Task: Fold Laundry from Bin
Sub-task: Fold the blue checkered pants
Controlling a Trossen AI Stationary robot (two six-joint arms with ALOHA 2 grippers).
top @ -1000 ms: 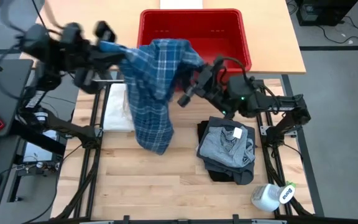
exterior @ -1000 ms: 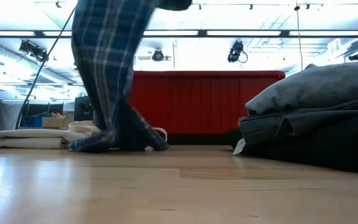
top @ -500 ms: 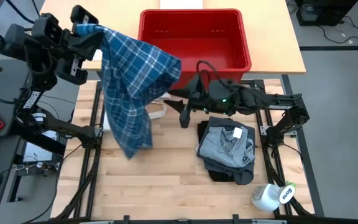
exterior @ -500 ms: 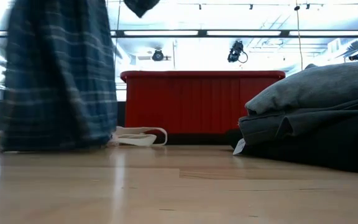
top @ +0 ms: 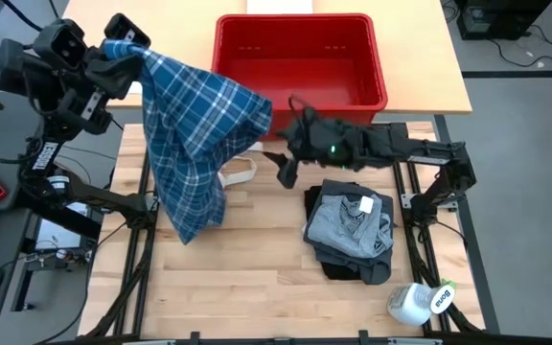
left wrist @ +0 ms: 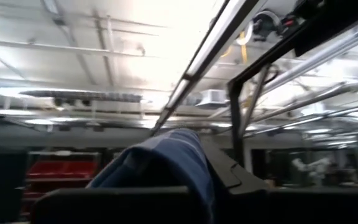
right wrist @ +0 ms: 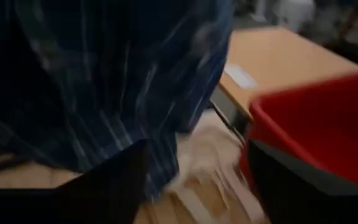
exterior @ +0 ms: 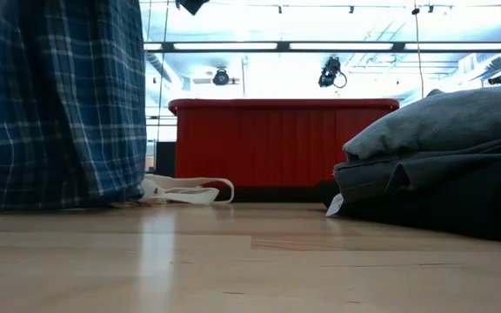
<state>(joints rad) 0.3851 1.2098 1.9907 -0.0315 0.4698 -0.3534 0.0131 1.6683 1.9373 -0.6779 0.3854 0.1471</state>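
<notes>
The plaid shirt (top: 195, 134) is being held up left of the bin (top: 300, 57) by the clenched left gripper (top: 123, 43). The right gripper (top: 290, 144), fingers spread, is holding nothing just before the bin. The shirt's top is being cut off in the low view.

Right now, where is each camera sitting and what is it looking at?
High view: above the table, looking straight down; both arms show, left gripper holding the plaid shirt up.
Low view: at tabletop height, facing the red bin; the shirt hangs at one side.
Left wrist view: points up at the ceiling; shirt cloth lies on its fingers.
Right wrist view: faces the shirt past its open fingers.
High, low and right wrist views all share shirt and bin.
</notes>
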